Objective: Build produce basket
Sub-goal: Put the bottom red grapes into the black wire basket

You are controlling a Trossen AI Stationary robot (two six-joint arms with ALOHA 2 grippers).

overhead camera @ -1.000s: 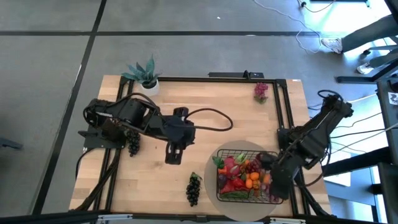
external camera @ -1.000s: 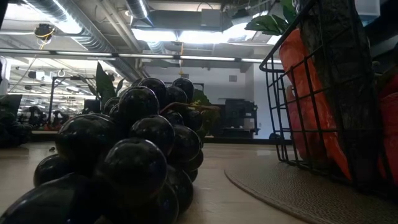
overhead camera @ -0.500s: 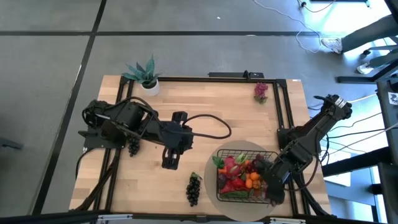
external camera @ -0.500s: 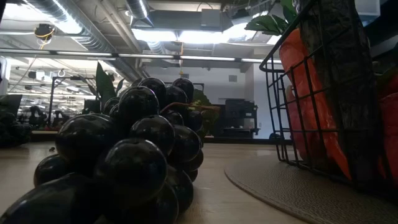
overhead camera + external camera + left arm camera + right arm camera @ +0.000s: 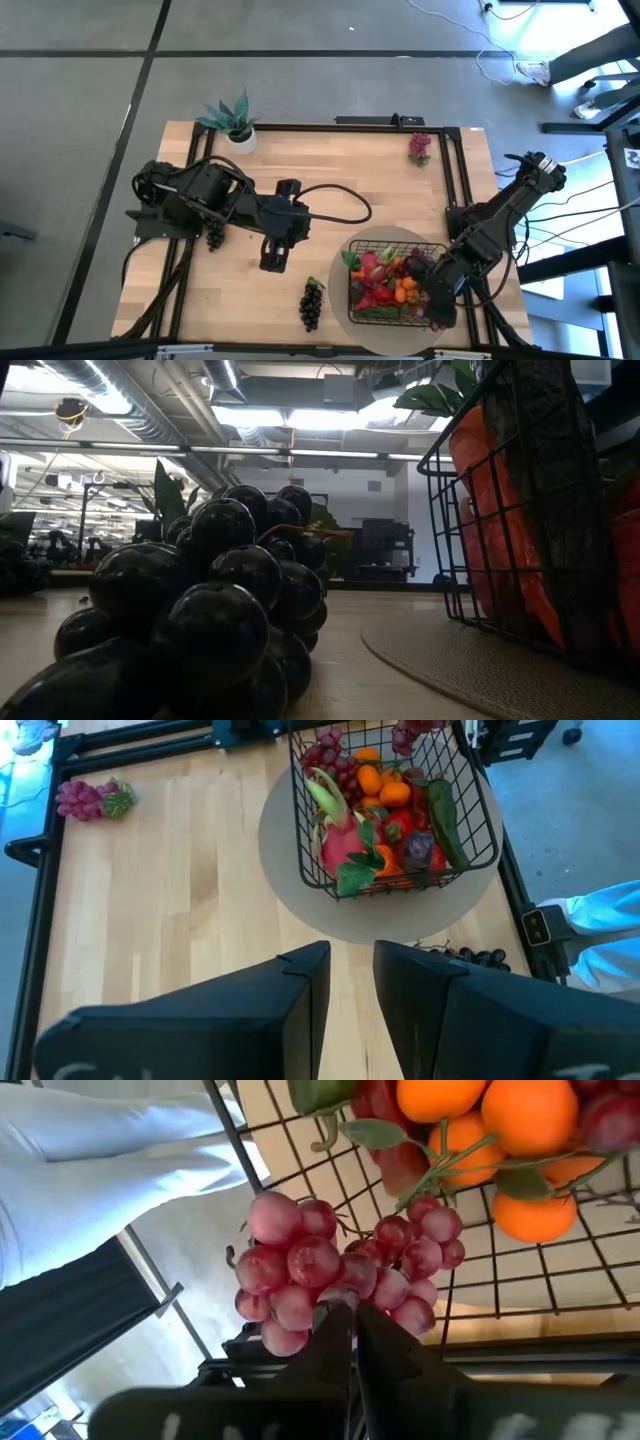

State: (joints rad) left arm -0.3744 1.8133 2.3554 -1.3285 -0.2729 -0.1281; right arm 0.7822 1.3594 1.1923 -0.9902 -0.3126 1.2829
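Note:
The black wire basket (image 5: 398, 283) stands on a round beige mat (image 5: 372, 246) at the near right and holds tangerines (image 5: 520, 1120), a pink dragon fruit (image 5: 340, 835) and other produce. My right gripper (image 5: 347, 1312) is shut on a bunch of red grapes (image 5: 330, 1265) at the basket's near right corner (image 5: 440, 305). My left gripper (image 5: 350, 982) hovers over mid-table (image 5: 272, 255), its fingers slightly apart with nothing between them. A bunch of dark grapes (image 5: 312, 303) lies on the table left of the basket. My right gripper pinches the red bunch between its two fingertips (image 5: 335, 1320) on grapes at the bunch's near side (image 5: 345, 1292). The fingers slant down from above. The bunch sticks out past the fingertips beside the basket's wire rim (image 5: 240, 1140); whether it rests on the wire I cannot tell.
Another dark bunch (image 5: 214, 232) lies by the left arm's base. A purple-pink bunch (image 5: 419, 147) sits at the far right, and a potted plant (image 5: 232, 118) at the far left corner. Bare wood lies between the arms. Pale trouser legs show beyond the table's edge.
My right gripper has sunk with the red grapes toward the basket's near right corner, staying shut, and then stopped.

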